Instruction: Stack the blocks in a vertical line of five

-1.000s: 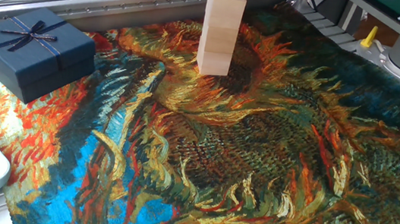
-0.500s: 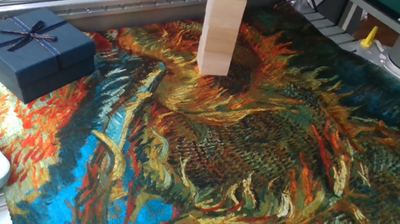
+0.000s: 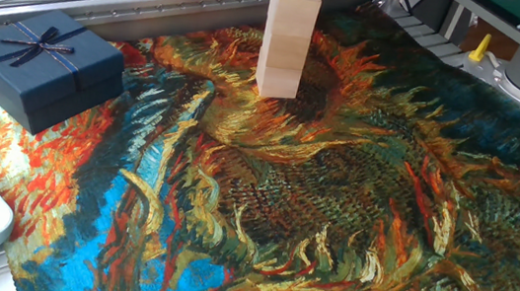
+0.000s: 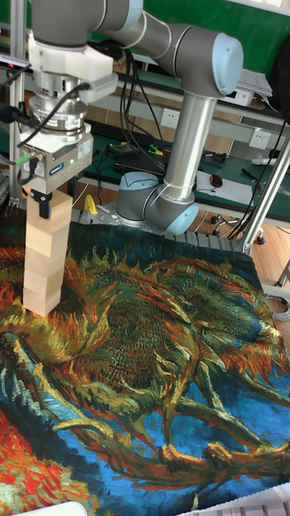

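We log blocks [image 4: 43, 258] stacked upright on desk cloth [image 4: 161, 363]. Pincer [image 4: 43, 203] sits at top block; grip state unclear.

blocks [image 4: 43, 254]: we note pale bare wood, smooth, matt | cloth [image 3: 352, 207]: woven, printed, matt | box [image 3: 41, 64]: dark blue paper, ribbon | arm [image 4: 189, 121]: grey metal, slight sheen

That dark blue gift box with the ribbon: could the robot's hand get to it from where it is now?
Probably yes. The gift box sits in the open with nothing on or over it. But the hand is at the top of the block stack, seemingly closed on the top block, so it must let go first.
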`<action>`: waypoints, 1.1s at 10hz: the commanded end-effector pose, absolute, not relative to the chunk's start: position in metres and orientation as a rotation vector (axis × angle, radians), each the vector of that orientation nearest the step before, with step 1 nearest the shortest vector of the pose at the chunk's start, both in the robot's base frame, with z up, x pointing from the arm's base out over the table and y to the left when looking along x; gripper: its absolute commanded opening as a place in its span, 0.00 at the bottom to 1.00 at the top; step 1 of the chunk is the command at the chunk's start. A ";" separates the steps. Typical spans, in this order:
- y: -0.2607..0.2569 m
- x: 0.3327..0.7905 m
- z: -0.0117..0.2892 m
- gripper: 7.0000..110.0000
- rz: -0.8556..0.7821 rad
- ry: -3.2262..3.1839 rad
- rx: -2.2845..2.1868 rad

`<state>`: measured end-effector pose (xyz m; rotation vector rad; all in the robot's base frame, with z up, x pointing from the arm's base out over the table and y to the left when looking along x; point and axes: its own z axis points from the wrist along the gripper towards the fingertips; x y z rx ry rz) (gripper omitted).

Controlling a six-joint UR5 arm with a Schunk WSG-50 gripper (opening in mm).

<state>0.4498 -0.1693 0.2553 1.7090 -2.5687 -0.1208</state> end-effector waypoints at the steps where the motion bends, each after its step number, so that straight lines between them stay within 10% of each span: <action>1: -0.165 0.447 0.257 0.79 -0.155 -2.564 1.714; 11: -0.171 0.460 0.266 0.79 -0.100 -2.563 1.747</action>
